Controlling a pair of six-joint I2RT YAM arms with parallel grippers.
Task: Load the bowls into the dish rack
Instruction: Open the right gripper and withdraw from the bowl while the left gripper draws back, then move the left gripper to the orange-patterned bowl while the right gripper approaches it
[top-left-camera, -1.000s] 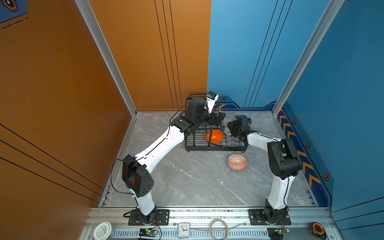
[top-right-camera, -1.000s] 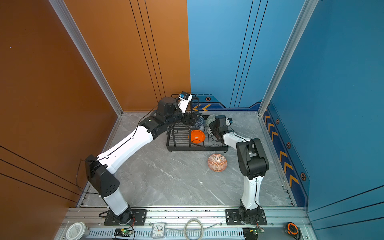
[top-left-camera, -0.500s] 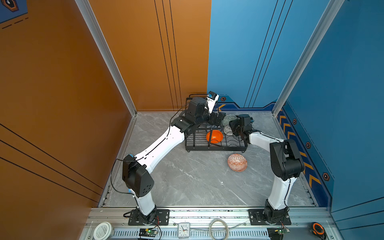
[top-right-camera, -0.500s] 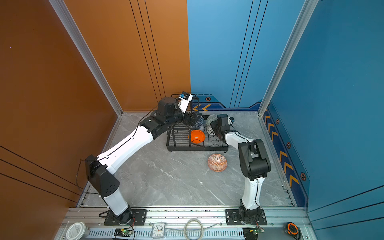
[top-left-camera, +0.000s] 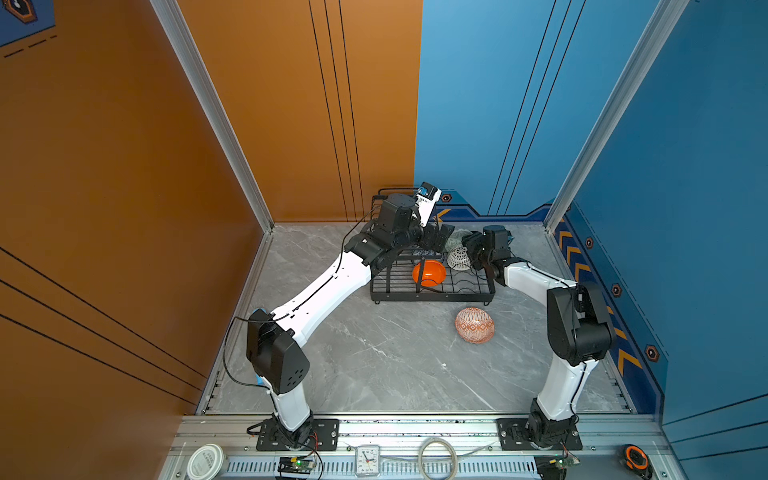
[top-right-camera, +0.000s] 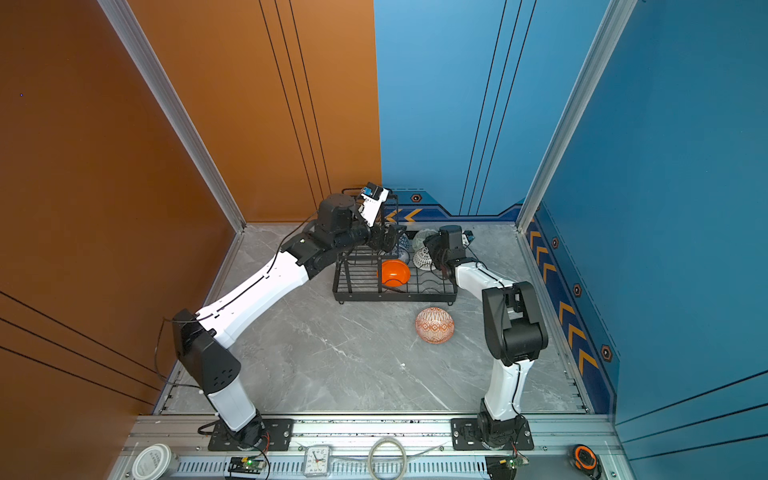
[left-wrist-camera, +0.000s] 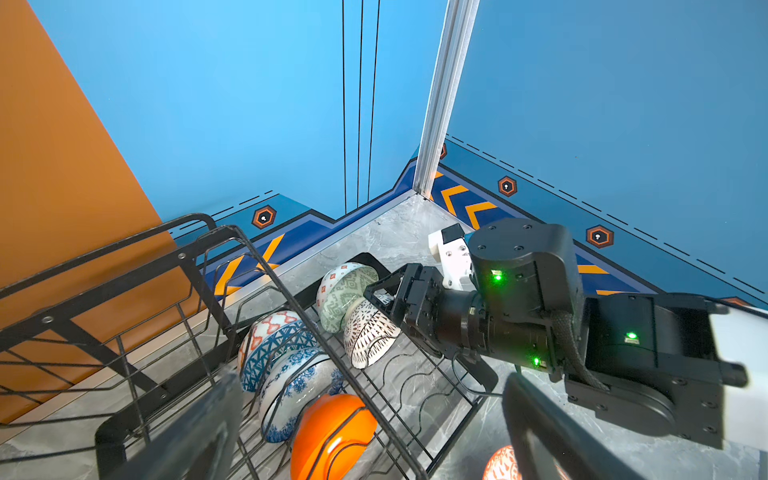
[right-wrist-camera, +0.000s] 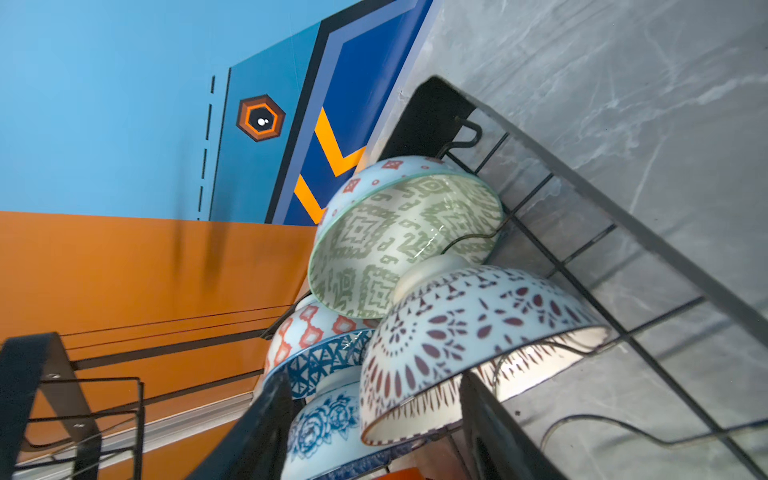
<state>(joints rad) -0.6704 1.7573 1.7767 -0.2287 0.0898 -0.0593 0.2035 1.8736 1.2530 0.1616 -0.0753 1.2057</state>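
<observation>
R gripper (right-wrist-camera: 376, 386) has let go. Its fingers (right-wrist-camera: 266, 419) stand apart, straddling the rim of the lattice bowl (right-wrist-camera: 478, 332) w/o pinching it, so the bowl rests on edge on the dish rack (top-left-camera: 432, 293) wires by itself. A rim grip makes sense bc a pinch across the thin wall is about the only hold parallel jaws get on a bowl, & it feeds the bowl edge-first btw the wires. Just beyond the R fingertips the green bowl (right-wrist-camera: 399, 241) leans the same way, w/ the lattice bowl's foot pointing into it. Off to one side of the fingers the blue geometric bowl (right-wrist-camera: 320, 361) & floral bowl (right-wrist-camera: 324, 424) sit nested on edge, prob. so each props the next. L gripper (top-left-camera: 442, 239) hangs spread wide & empty over that row, w/ the orange bowl (left-wrist-camera: 332, 432) right under it; it looks parked out of R's way. One is not yet loaded: the diamond bowl (top-left-camera: 474, 325), apparently upright on the table (top-left-camera: 374, 374), well behind R gripper, back along its arm & outside the rack. Vs a sec ago, R jaws were tighter on the lattice bowl & are now parted, & R elbow has shifted slightly toward its base. L arm, orange bowl & diamond bowl haven't budged.
</observation>
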